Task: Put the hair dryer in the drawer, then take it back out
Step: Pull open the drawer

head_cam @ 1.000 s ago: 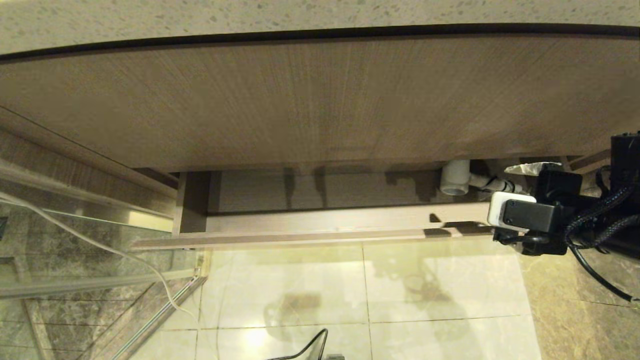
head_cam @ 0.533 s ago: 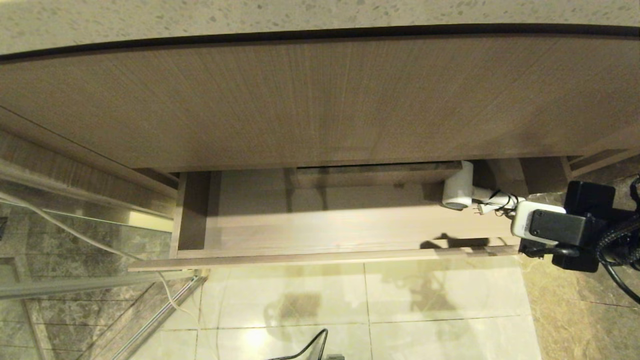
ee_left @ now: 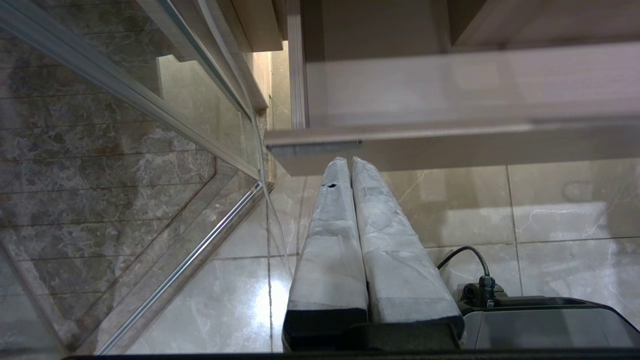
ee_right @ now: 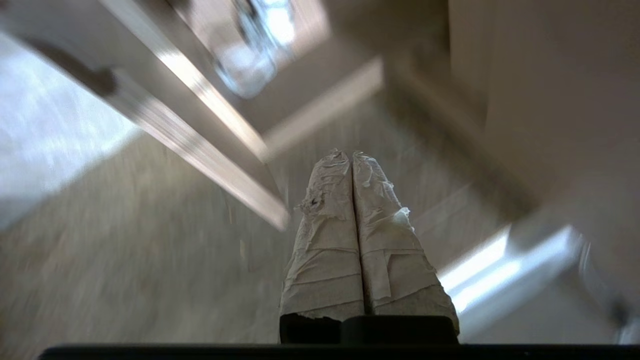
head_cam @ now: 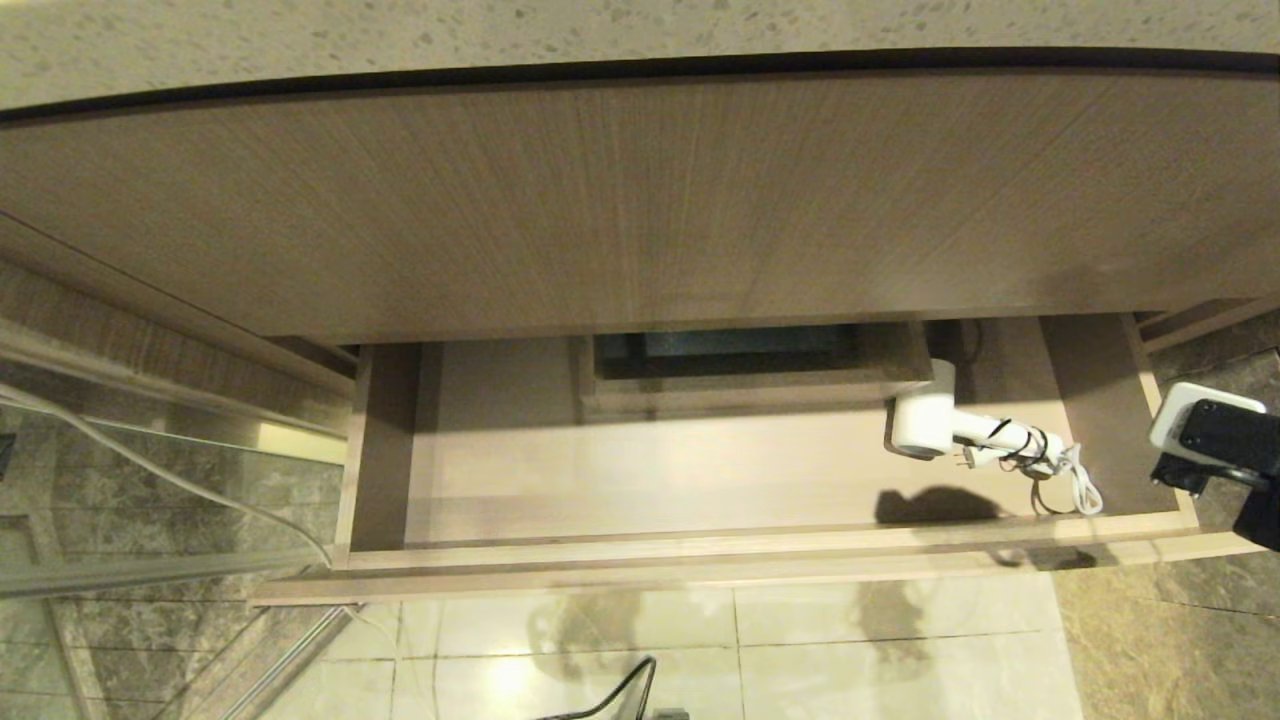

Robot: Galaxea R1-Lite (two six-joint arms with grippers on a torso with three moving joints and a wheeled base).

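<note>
Two tools, both with taped fingers pressed together and holding nothing. Right tool (ee_right: 352,157) sits off the right end of the drawer (head_cam: 700,565), just beside its front right corner; in the head view only its wrist housing shows there. Left tool (ee_left: 350,162) hangs low over the floor tiles (head_cam: 880,650), fingertips just under the drawer front near its left corner, idle.

Drawer is pulled well out from under the wood-grain cabinet front (head_cam: 620,200). Hair dryer (head_cam: 925,420) lies on the drawer floor toward the right end, barrel next to the boxed cutout (head_cam: 740,375), handle pointing to the right wall, white looped cord (head_cam: 1080,485) bunched at the handle's end near the front right corner.

Judgement: dryer is in, drawer open, so the take-out half is in hand. Doing it well: spread the right tool first, come in over the front edge, close across the handle clear of the cord loops, lift straight before pulling back so the cord does not snag on the drawer wall.
</note>
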